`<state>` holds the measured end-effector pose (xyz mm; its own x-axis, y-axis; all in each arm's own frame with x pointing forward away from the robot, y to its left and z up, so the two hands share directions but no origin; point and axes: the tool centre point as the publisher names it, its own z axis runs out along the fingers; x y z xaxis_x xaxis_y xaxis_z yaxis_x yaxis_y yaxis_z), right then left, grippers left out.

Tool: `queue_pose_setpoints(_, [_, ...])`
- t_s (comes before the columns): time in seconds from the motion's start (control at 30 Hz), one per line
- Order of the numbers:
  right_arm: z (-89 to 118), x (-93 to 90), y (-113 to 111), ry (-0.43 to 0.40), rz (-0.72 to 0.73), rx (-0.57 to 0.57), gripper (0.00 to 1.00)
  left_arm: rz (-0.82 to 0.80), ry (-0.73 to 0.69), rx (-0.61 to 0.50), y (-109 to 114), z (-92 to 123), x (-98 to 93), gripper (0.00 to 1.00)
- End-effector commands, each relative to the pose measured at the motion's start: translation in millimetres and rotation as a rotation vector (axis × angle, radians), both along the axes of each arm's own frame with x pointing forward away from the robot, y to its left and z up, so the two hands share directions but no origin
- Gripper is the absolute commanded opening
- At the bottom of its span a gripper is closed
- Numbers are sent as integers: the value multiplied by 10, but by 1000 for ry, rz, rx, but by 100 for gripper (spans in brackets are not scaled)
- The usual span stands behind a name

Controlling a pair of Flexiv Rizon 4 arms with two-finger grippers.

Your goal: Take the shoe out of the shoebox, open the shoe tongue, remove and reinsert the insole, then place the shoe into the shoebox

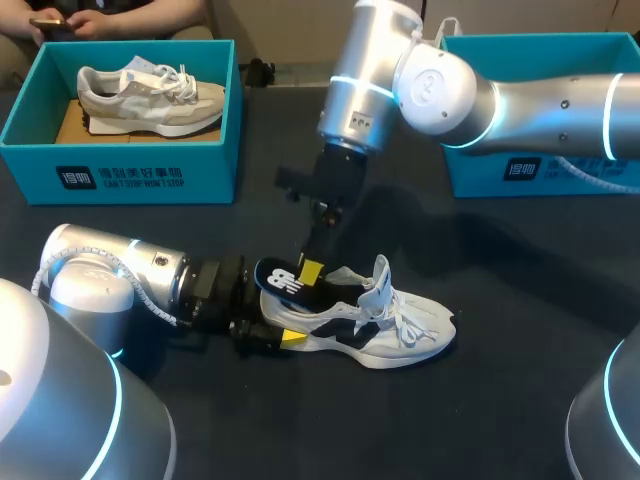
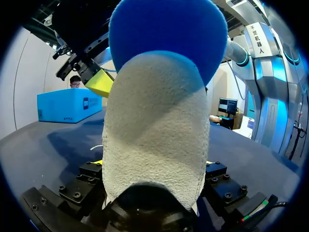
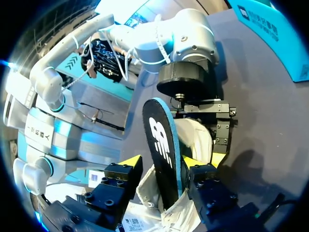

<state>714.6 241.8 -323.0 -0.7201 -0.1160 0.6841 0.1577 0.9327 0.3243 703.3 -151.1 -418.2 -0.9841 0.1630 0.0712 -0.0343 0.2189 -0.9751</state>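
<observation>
A white and navy shoe [image 1: 390, 325] stands on its sole on the dark table. My left gripper [image 1: 265, 322] comes in low from the left and is shut wide on its heel [image 2: 154, 135]. A black insole [image 1: 285, 282] with a white logo and blue edge sticks up out of the heel opening. My right gripper [image 1: 312, 270] slants down over it. In the right wrist view the insole [image 3: 161, 140] stands between the yellow fingertips [image 3: 131, 163] of the right gripper [image 3: 161, 164]. A small gap shows on the logo side, so it is open.
A teal shoebox [image 1: 120, 170] at the back left holds a beige shoe [image 1: 150, 95]. A second teal box [image 1: 540, 170] stands at the back right, under my right arm. Dark table surface lies free in front of and to the right of the shoe.
</observation>
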Motion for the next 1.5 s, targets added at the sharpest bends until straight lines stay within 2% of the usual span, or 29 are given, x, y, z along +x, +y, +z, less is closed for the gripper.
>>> queue_pose_setpoints(0.03, [-39, -49, -5, 3, -7, 6, 48, 0, 0, 3, -6, -6, 6, 0])
queue_pose_setpoints(0.33, [-103, -54, -27, 10, -20, 10, 44, 0, 0, 3, -6, -6, 6, 0])
queue_pose_setpoints(0.43, [-94, -65, -21, -5, -20, 8, 50, 0, 0, 3, -6, -6, 6, 0])
queue_pose_setpoints(0.5, [-84, -69, -12, -8, -17, 9, 61, 0, 0, 3, -6, -6, 6, 0])
queue_pose_setpoints(0.6, [-79, -71, -4, -9, -15, 8, 70, 0, 0, 3, -6, -6, 6, 0])
queue_pose_setpoints(0.8, [-103, -72, 1, 9, -14, 4, 67, 0, 0, 3, -6, -6, 6, 0])
queue_pose_setpoints(0.87, [-106, -86, 6, 12, -13, 5, 63, 0, 0, 3, -6, -6, 6, 0])
queue_pose_setpoints(0.93, [-111, -109, 10, 18, -9, 8, 51, 0, 0, 3, -6, -6, 6, 0])
queue_pose_setpoints(1.0, [-121, -123, 10, 23, -7, 8, 48, 0, 0, 3, -6, -6, 6, 0])
queue_pose_setpoints(1.1, [-128, -143, 3, 28, -6, 10, 35, 0, 0, 3, -6, -6, 6, 0])
queue_pose_setpoints(1.13, [-126, -152, 2, 30, -6, 12, 26, 0, 0, 3, -6, -6, 6, 0])
queue_pose_setpoints(1.17, [-121, -162, 1, 29, -7, 15, 9, 0, 0, 3, -6, -6, 6, 0])
queue_pose_setpoints(1.2, [-118, -166, 0, 27, -7, 18, 0, 0, 0, 3, -6, -6, 6, 0])
queue_pose_setpoints(1.5, [-26, -130, 144, -16, 34, 37, 0, 0, 0, 3, -6, -6, 6, 0])
